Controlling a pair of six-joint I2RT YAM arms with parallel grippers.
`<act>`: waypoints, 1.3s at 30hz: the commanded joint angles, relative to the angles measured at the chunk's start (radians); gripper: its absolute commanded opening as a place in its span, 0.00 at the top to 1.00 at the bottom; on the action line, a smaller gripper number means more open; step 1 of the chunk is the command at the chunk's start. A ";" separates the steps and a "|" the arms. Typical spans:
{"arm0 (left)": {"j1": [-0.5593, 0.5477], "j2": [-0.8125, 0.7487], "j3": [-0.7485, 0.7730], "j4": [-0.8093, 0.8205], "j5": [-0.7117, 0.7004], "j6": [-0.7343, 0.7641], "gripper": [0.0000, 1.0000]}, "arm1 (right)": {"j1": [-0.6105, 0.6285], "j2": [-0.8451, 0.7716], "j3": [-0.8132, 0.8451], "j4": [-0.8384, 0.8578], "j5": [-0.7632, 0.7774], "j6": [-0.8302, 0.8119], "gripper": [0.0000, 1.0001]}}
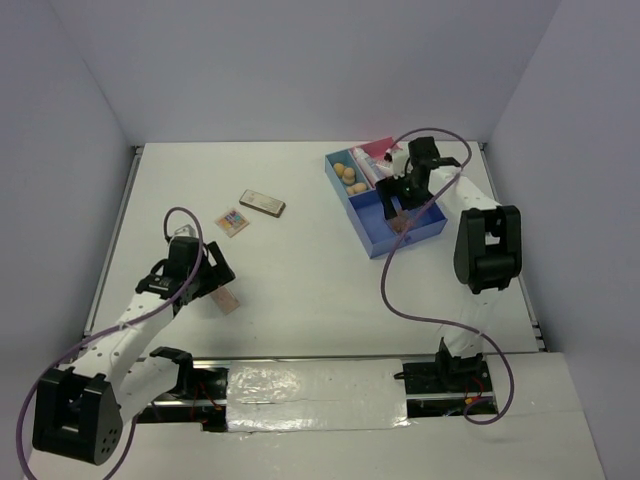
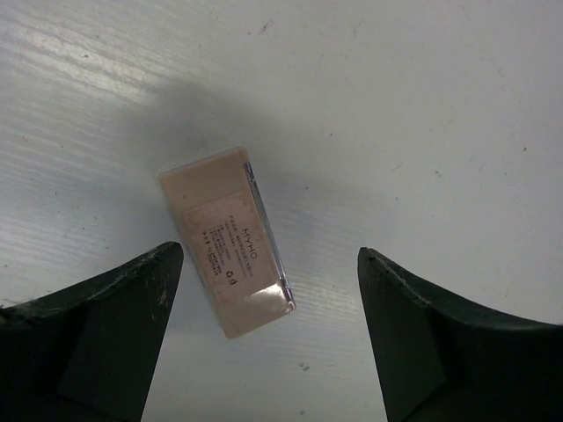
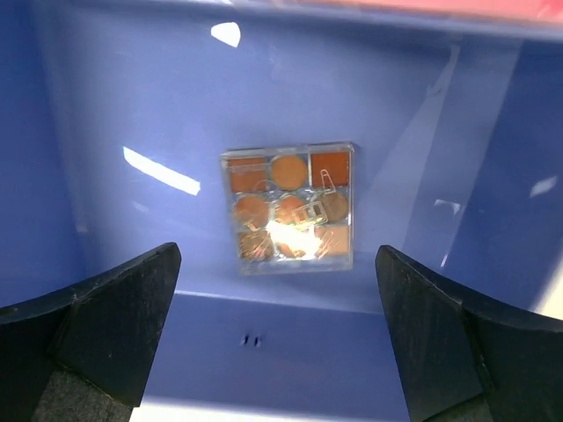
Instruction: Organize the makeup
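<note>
The left end effector (image 2: 268, 255) is hanging open right above the pinkish palette (image 2: 227, 242), which is lying on the table (image 2: 422, 105) nearer its left side. Its long side is slanting across the gap. The right end effector (image 3: 279, 253), open too, is far off.

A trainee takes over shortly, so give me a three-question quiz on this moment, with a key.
1. True or false: the left jaws are shut on the pinkish palette.
2. How many palettes lie on the table, outside the blue tray?
3. The orange-pan palette below the right jaws lies: A) on the table B) in the blue tray C) gripped in mid-air.
Key: 1 false, the jaws stand open over it. 2 three: pinkish, brown-gold, multicolour. 3 B.
</note>
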 commanded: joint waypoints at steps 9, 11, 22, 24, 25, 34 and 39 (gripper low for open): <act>0.007 0.086 0.010 -0.076 0.019 -0.092 0.35 | -0.071 -0.157 0.133 -0.042 -0.560 0.073 0.14; 0.007 0.096 0.015 -0.090 0.015 -0.097 0.34 | -0.071 -0.213 0.070 -0.002 -0.596 0.051 0.17; 0.006 0.201 0.050 -0.082 -0.005 -0.079 0.11 | -0.071 -0.284 -0.029 0.056 -0.666 0.051 0.16; 0.006 0.235 0.071 -0.086 -0.009 -0.079 0.12 | -0.071 -0.284 -0.030 0.059 -0.669 0.053 0.16; 0.006 0.249 0.082 -0.091 -0.012 -0.079 0.12 | -0.071 -0.285 -0.030 0.058 -0.671 0.054 0.16; -0.014 0.390 0.174 -0.198 -0.068 -0.085 0.15 | -0.072 -0.292 -0.055 0.082 -0.685 0.068 0.16; -0.045 0.453 0.200 -0.235 -0.104 -0.111 0.19 | -0.074 -0.296 -0.065 0.094 -0.689 0.076 0.16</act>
